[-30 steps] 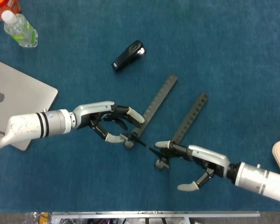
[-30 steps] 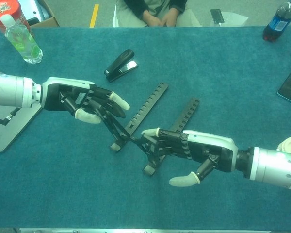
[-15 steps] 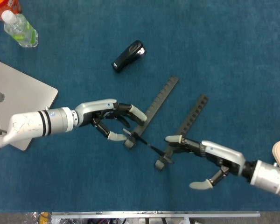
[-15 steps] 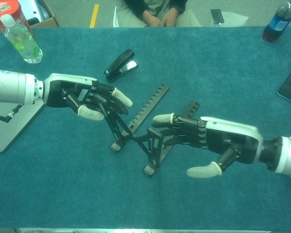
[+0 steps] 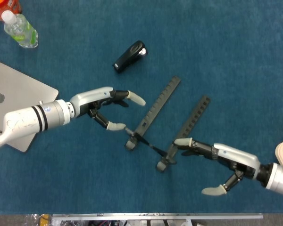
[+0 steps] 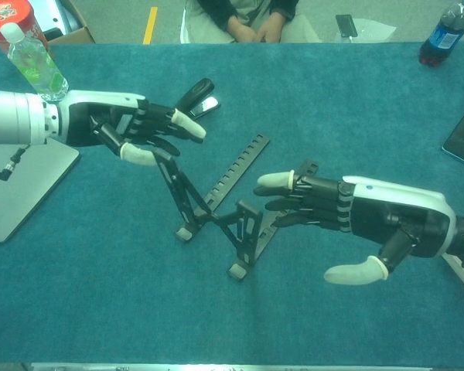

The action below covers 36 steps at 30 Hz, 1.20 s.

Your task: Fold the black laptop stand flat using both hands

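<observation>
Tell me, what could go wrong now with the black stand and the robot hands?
The laptop stand still looks propped up, and both hands seem off it, so it may tip or spring open. The left hand hovers beside the stapler and could bump it. The right hand, fingers spread, might push the stand instead of gripping it.

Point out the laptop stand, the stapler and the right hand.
laptop stand [image 5: 156, 107], head view, on its left notched rail.
stapler [image 5: 129, 57], head view, middle of its black body.
right hand [image 6: 371, 228], chest view, on the back of the hand.
</observation>
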{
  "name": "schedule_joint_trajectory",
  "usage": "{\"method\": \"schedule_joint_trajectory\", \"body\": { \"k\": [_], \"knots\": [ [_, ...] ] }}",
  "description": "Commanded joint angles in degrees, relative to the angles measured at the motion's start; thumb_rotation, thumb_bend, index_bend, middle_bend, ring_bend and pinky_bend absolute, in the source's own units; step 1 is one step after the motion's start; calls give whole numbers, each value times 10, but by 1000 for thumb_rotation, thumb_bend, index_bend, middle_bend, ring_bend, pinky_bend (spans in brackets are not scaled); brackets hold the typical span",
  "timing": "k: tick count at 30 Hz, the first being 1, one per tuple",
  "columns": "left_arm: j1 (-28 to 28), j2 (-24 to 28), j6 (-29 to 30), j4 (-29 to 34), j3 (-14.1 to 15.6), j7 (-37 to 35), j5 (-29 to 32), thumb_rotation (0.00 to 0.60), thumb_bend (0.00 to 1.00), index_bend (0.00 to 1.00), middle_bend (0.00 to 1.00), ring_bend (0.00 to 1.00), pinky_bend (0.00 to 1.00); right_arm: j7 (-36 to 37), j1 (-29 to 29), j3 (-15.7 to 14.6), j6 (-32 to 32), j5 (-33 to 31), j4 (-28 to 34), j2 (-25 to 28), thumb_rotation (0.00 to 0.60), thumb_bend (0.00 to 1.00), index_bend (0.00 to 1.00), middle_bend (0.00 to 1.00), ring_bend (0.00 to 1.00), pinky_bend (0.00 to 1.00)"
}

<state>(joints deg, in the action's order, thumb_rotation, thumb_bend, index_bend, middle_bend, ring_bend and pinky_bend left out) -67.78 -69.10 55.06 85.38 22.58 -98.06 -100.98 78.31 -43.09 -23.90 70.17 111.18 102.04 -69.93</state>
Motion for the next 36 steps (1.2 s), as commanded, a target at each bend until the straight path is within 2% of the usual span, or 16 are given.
{"method": "schedule_joint_trajectory", "body": {
  "k": [1, 12, 26, 36],
  "knots": [
    [4, 5, -5, 10, -7, 5, 5, 600, 293, 193, 134, 0, 103, 4, 1, 2, 9, 2, -3, 3, 600, 186, 0, 6, 0, 78],
    [-4, 4, -38, 29, -30, 17, 7, 600, 293, 193, 134, 0, 103, 17, 18, 21, 81, 13, -10, 17, 600, 186, 0, 6, 0, 79],
    [7, 13, -63, 44, -40, 41, 16, 600, 293, 193, 134, 0, 103, 21, 22, 50, 108, 6, -9, 26, 600, 186, 0, 6, 0, 78],
    [26, 6, -76, 36, -45, 67, 28, 600, 293, 193, 133, 0, 103, 13, 26, 55, 113, 10, -5, 37, 600, 186, 0, 6, 0, 78]
  ]
}}
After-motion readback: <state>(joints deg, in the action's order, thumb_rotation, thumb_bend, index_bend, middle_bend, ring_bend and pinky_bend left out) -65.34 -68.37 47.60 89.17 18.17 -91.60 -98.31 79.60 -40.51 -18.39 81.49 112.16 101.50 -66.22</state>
